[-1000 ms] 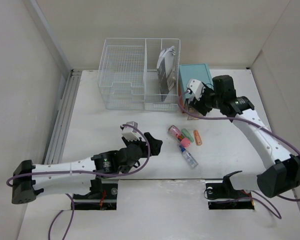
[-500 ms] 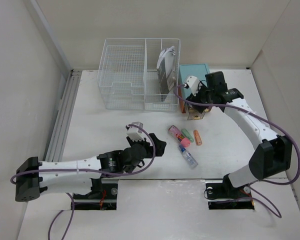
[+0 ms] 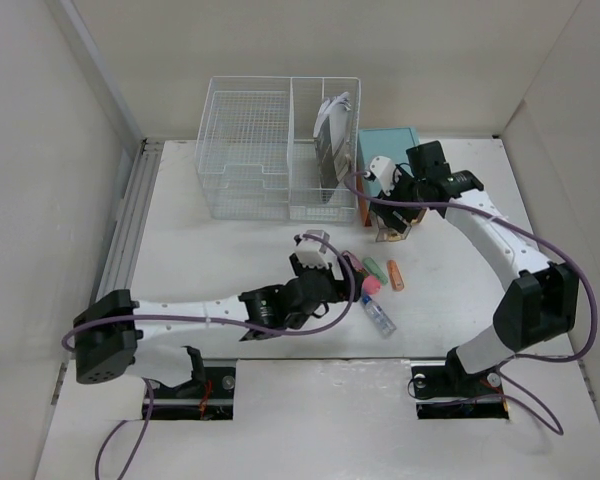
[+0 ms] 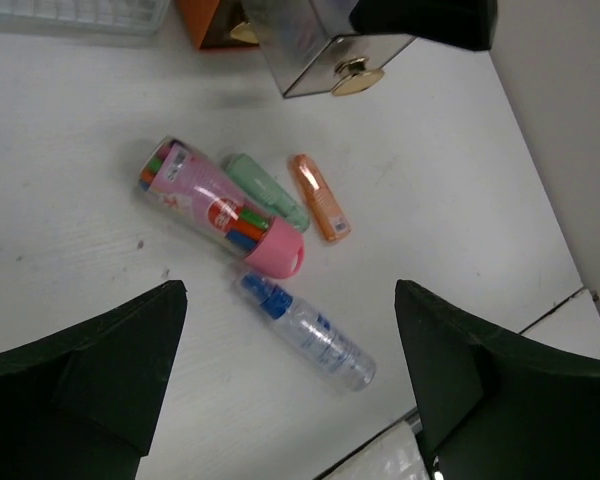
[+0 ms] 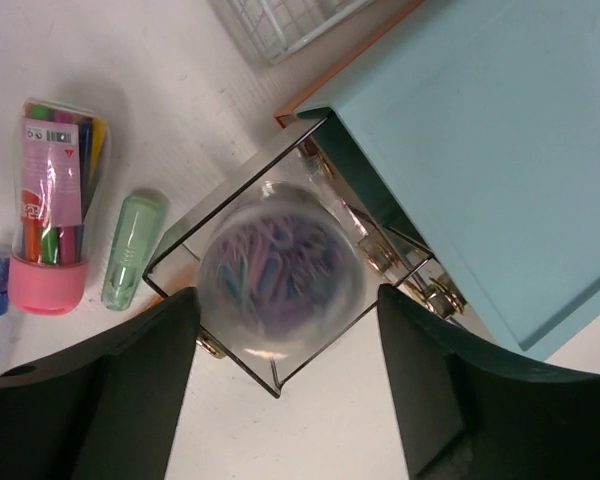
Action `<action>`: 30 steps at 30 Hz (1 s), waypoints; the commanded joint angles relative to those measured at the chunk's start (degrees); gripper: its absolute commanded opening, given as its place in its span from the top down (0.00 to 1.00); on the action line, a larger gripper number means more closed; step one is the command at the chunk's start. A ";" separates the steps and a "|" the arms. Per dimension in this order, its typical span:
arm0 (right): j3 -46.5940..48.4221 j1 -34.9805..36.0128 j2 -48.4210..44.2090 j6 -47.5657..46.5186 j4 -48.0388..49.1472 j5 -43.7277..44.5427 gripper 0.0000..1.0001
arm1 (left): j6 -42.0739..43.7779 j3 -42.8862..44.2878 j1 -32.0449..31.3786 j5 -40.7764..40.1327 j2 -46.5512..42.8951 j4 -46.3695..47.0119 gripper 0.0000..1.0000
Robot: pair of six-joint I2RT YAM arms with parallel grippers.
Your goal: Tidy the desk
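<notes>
While wide open, left gripper (image 4: 290,300) above desk (image 4: 70,200)

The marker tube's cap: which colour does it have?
The cap is pink, clearest in the left wrist view.

The desk (image 3: 210,250) is finished in matt white, faintly scuffed. The wire basket (image 3: 245,150) is made of white-coated metal wire. The marker tube (image 4: 205,200) and bottle (image 4: 315,335) are formed of glossy clear plastic. The drawer knob (image 4: 352,72) is finished in polished brass-coloured metal.
</notes>
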 commanded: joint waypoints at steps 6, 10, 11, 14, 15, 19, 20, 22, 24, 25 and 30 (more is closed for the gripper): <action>1.50 -1.58 -4.61 1.90 3.31 -2.67 0.17 | 5.62 9.25 5.05 9.86 9.76 12.74 0.27; -1.47 -4.65 -9.18 9.54 12.59 -0.67 0.61 | 6.15 12.32 7.16 14.35 14.77 15.64 0.49; -3.05 -4.66 -10.41 11.99 15.59 1.88 0.90 | 6.68 13.20 8.21 15.40 16.96 16.17 0.56; -10.34 -8.07 -15.59 18.15 23.84 3.84 1.00 | 7.21 17.51 9.89 19.53 20.48 16.17 0.77; -14.02 -8.96 -16.91 23.13 25.53 3.31 1.00 | 7.73 18.48 10.84 20.41 22.67 16.17 0.78; -18.71 -12.22 -19.48 29.76 27.22 -0.10 1.00 | 7.74 22.70 13.22 25.42 27.25 16.17 0.83; -18.71 -12.83 -18.60 30.55 25.92 -3.60 1.00 | 7.74 24.18 13.23 26.21 28.05 16.17 0.85; -18.19 -15.03 -15.54 31.87 24.23 -8.53 1.00 | 7.74 25.86 14.54 27.54 30.24 16.17 0.85; -18.71 -17.57 -14.03 32.66 25.19 -11.34 1.00 | 7.21 26.74 15.07 28.33 32.08 16.17 0.85; -18.71 -18.37 -13.24 33.28 25.20 -12.50 0.77 | 7.21 26.75 15.85 28.94 32.62 16.17 0.85; -17.22 -22.15 -7.27 36.97 26.08 -20.33 0.39 | 7.21 30.96 18.40 29.47 36.57 13.28 0.85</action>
